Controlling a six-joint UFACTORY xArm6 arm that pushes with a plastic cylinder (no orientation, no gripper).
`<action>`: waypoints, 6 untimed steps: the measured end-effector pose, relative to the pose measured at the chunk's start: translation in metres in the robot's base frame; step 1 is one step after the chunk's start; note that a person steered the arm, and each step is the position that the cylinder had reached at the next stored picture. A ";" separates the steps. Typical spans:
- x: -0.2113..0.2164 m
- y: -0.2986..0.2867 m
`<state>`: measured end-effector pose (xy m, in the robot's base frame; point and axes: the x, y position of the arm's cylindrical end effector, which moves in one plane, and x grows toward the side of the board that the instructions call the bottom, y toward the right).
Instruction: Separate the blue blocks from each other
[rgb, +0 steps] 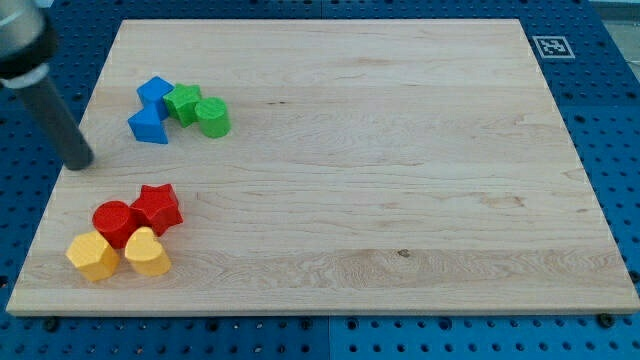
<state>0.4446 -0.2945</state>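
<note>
Two blue blocks touch each other near the view's upper left: an upper blue block (155, 93) and a lower blue block (148, 125). The dark rod comes down from the top left corner, and my tip (78, 161) rests on the wooden board (380, 150) near its left edge. The tip is to the left of and a little below the lower blue block, with a clear gap between them.
A green block (183, 103) touches the upper blue block, with a green cylinder (212, 117) beside it. At the lower left sit a red cylinder (113, 222), a red star (156, 208), a yellow hexagon (92, 256) and a yellow heart (147, 252).
</note>
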 end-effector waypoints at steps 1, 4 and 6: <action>-0.068 0.005; -0.077 0.077; -0.056 0.190</action>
